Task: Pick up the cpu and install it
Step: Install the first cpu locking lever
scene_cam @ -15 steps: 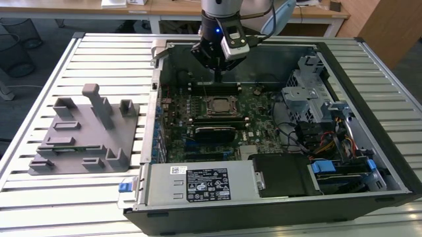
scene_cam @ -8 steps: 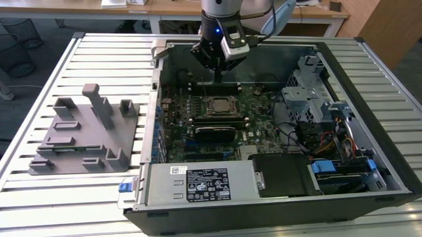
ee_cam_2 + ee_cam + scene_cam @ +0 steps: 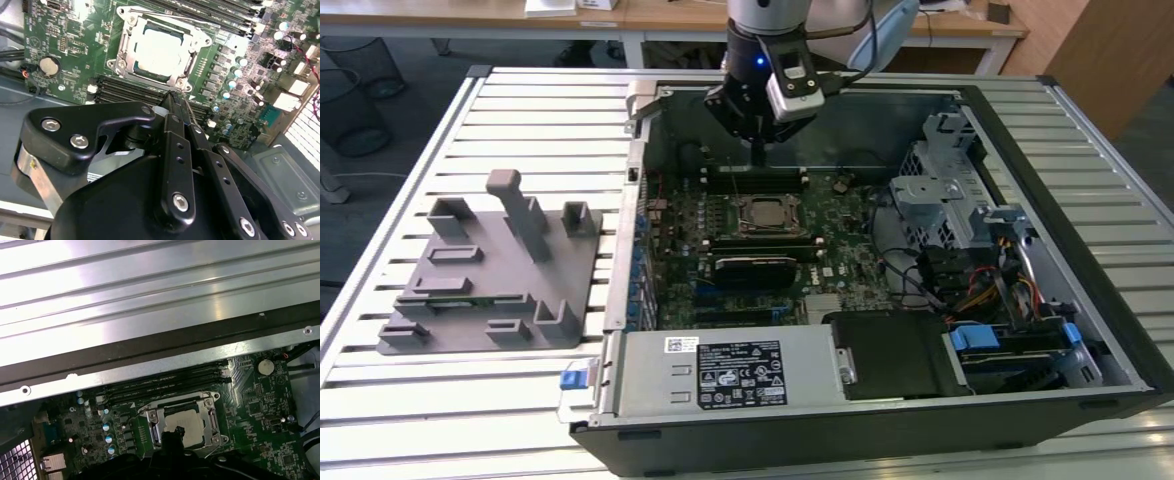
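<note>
While hovering: pincer [image 3: 758, 150] pressed together, holding nothing
Chip: cpu [image 3: 159, 50] seated in socket [image 3: 192, 62], below pincer tip, apart from it

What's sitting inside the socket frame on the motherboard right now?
The cpu lies flat inside the socket frame, silver top showing. The contacts beneath it are covered.

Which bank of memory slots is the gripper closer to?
The bank at the socket's far side, directly beneath the gripper; the other bank lies beyond the cpu.
</note>
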Action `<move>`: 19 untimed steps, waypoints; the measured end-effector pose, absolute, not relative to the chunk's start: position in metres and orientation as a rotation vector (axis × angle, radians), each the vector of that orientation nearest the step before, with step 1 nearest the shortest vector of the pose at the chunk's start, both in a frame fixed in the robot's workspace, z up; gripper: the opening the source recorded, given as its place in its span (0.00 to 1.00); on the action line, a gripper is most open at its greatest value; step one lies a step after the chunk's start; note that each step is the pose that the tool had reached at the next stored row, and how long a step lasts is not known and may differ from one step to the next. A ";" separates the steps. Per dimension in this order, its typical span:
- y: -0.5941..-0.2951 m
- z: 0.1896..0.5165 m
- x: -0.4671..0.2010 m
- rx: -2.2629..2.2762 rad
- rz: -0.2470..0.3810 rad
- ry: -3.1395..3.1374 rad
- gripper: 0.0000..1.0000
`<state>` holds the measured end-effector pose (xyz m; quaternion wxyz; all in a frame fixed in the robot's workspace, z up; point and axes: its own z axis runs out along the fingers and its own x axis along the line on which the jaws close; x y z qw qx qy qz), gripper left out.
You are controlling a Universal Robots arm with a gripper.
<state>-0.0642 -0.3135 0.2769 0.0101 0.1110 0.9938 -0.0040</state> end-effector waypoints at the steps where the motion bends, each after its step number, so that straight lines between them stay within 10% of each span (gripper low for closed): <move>1: -0.313 0.277 -0.064 0.335 -0.012 3.103 0.11; 19: -0.313 0.273 -0.092 0.143 -0.010 3.118 0.11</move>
